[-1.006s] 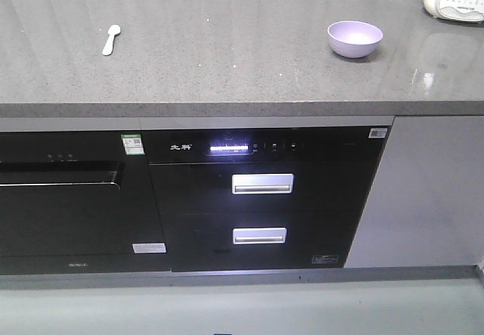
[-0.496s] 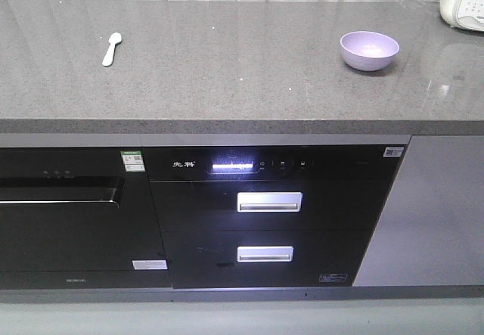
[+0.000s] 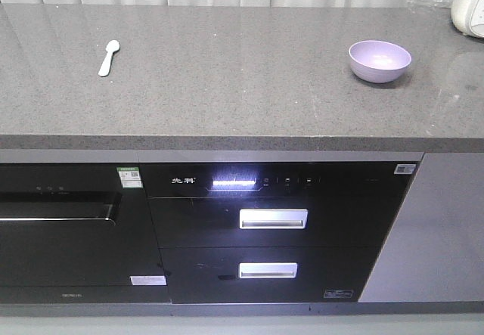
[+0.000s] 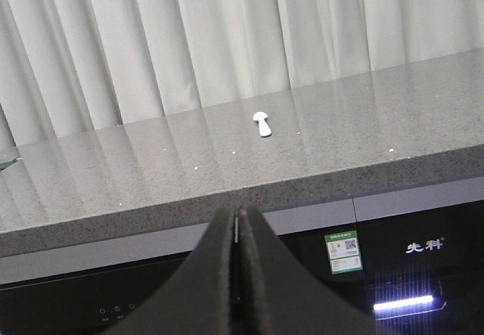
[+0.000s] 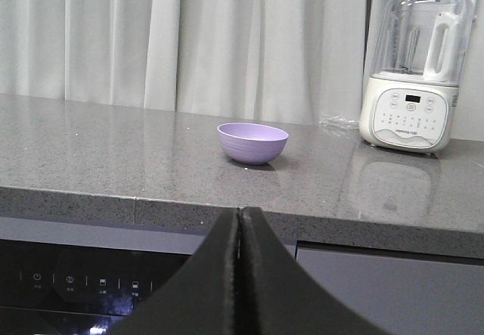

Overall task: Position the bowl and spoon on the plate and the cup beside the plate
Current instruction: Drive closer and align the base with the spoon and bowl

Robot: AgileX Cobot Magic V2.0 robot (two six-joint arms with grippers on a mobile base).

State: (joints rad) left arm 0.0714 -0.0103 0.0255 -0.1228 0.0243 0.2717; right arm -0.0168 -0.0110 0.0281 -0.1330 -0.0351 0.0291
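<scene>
Right, starting at the far left: the left gripper [image 4: 237, 221] shows two smooth black fingers pressed flat together, nothing between them, held low in front of the cabinet face. Beyond it, the spoon [image 3: 109, 57] lies alone on the left part of the countertop [image 3: 227, 93], a speckled grey stone slab with a polished sheen, and it is pale with a rounded head and a thick handle. A pleated white curtain [image 4: 189, 40] hangs behind. Below the slab, a glossy black oven [image 3: 60, 229] carries a green-and-white sticker [image 3: 130, 177] with a QR code, its small print too fine to read. Moving along, the black drawer unit [image 3: 272, 237] bears a white brand mark [image 4: 425, 246] reading 先科, then a glowing white light bar [image 3: 233, 183], and two brushed-metal rectangular handles [image 3: 273, 218] stacked one above the other. Over to the right, the bowl [image 3: 380, 60] sits upright on the stone, lavender, round and glossy, well apart from the spoon. Further right stands a cream blender [image 5: 412, 74] with a clear jug and a button panel whose captions are unreadable. And the right gripper [image 5: 239, 225] has black fingers closed tight against each other, with nothing in them.
</scene>
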